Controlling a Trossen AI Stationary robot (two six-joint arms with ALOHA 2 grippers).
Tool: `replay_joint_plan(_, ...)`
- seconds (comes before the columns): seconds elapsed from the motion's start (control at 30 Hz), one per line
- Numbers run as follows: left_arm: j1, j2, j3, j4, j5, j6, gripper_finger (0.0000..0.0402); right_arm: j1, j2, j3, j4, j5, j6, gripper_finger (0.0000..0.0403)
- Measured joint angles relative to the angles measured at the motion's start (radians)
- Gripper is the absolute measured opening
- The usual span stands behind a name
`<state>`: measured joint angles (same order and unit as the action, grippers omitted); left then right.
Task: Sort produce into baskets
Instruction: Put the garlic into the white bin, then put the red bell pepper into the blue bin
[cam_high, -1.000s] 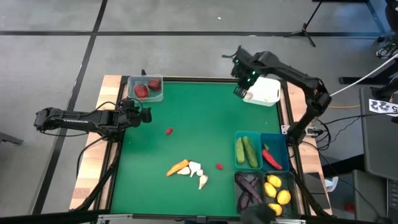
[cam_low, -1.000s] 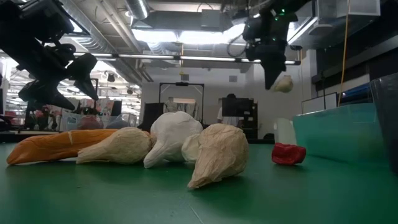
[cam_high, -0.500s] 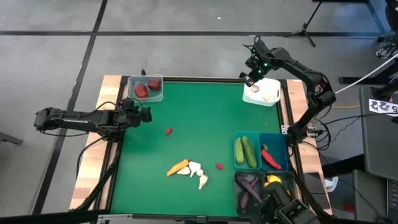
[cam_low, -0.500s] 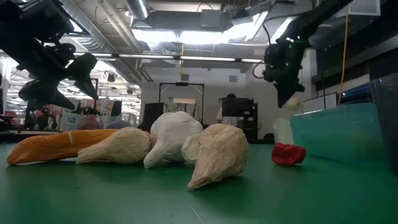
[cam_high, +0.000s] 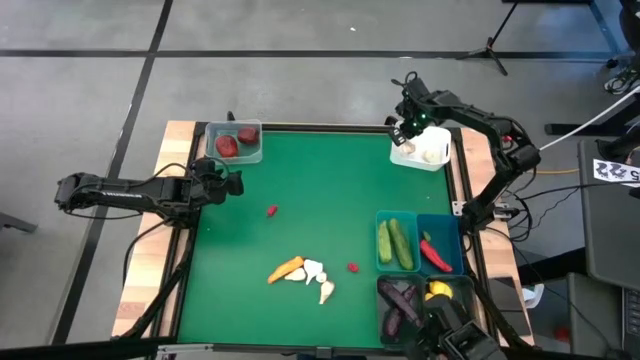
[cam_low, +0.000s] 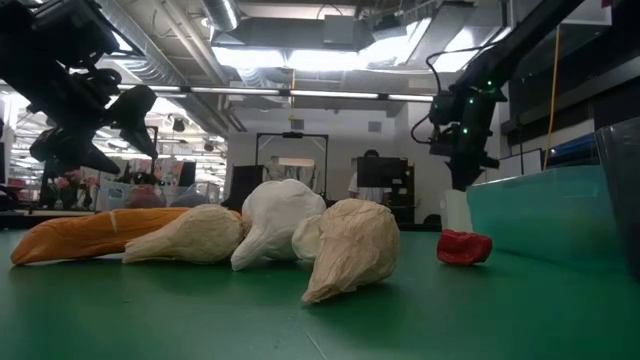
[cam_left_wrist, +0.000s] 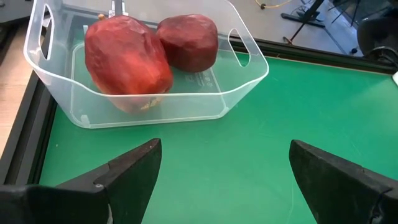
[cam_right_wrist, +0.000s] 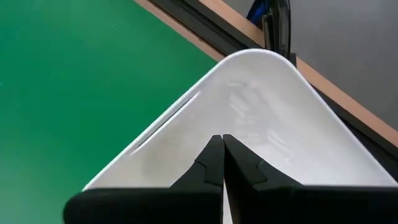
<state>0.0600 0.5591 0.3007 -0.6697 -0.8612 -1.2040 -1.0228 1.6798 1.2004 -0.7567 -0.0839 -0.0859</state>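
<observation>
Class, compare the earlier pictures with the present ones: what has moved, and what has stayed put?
The right gripper, jaws shut, shifted sideways over the white basket and came down into it with the pale garlic it carried. The left gripper, jaws open, stayed beside the clear basket. The carrot, garlic pile and filled baskets kept their places.

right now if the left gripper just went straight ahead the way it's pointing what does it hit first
Most likely the clear basket holding two dark red round fruits. It sits directly ahead of the open left gripper, with only bare green mat between them.
</observation>
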Motion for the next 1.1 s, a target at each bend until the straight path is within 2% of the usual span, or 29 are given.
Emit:
replay_joint_plan(0.3,0.000,0.000,0.000,0.000,-0.004,-0.001,0.0345,0.000,0.000,-0.008,0.005,0.054,0.007,0.0003)
replay_joint_plan(0.8,0.000,0.000,0.000,0.000,-0.004,-0.001,0.0345,0.001,0.000,-0.006,-0.004,0.041,-0.023,0.0059)
replay_joint_plan(1.0,0.000,0.000,0.000,0.000,-0.004,-0.001,0.0345,0.001,0.001,0.079,-0.062,0.109,-0.043,0.0069)
replay_joint_plan(1.1,0.000,0.000,0.000,0.000,-0.004,-0.001,0.0345,0.001,0.001,0.159,-0.126,0.095,-0.043,0.0073)
